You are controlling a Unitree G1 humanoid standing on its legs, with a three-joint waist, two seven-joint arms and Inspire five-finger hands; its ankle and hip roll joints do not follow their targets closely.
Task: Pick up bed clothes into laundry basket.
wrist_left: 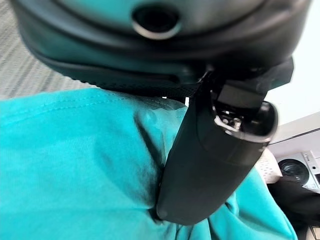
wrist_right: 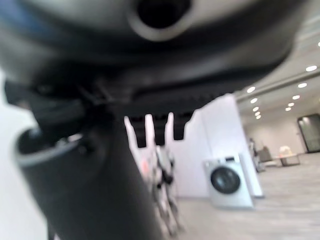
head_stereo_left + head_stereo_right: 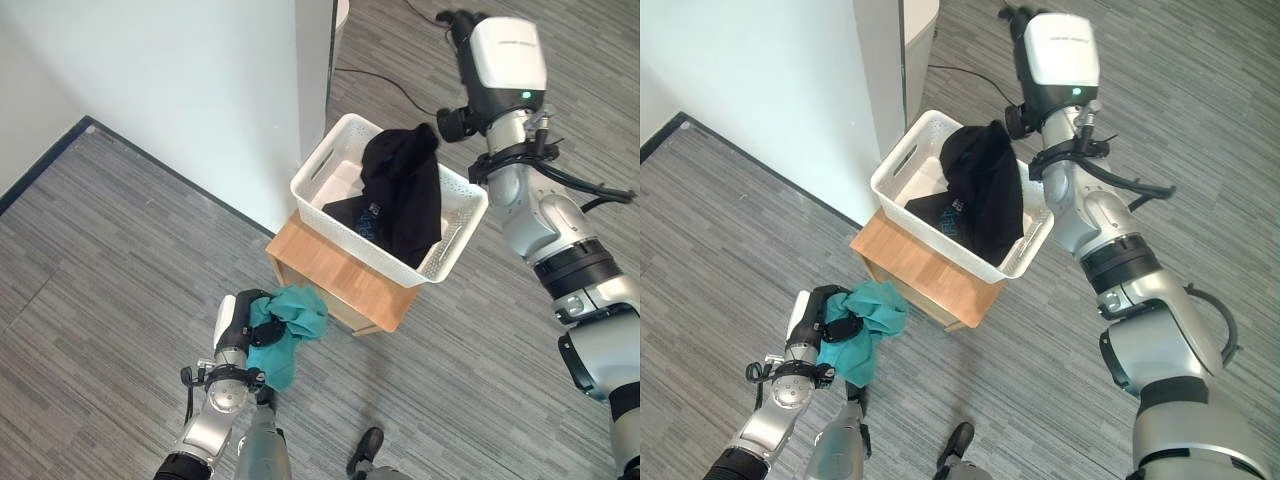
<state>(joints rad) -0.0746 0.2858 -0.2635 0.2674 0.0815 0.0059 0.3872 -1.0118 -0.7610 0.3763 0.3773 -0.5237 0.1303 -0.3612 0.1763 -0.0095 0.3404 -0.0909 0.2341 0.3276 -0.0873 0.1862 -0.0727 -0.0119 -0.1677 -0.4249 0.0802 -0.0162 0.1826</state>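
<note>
A black garment (image 3: 402, 190) already lies in the laundry basket (image 3: 466, 222). The left robot hand (image 3: 240, 322) clutches a teal garment (image 3: 292, 318), not yet deposited. The right robot hand (image 3: 456, 24) is raised beyond the basket; its fingers are opening.

even, bright indoor light across both eye views; grey plank floor (image 3: 120, 260) evenly lit, no glare. soft, short shadow under the wooden stand (image 3: 340, 275) and the teal cloth (image 3: 290, 325), so light falls from overhead. white basket (image 3: 330, 150) close to washed out on its rim; black garment (image 3: 400, 190) reads as a flat dark mass with little fold detail. left wrist view: near casing soft, cloth weave fairly crisp. right wrist view: heavy blur up close, ceiling spotlights (image 2: 302, 85) glowing beyond.
</note>
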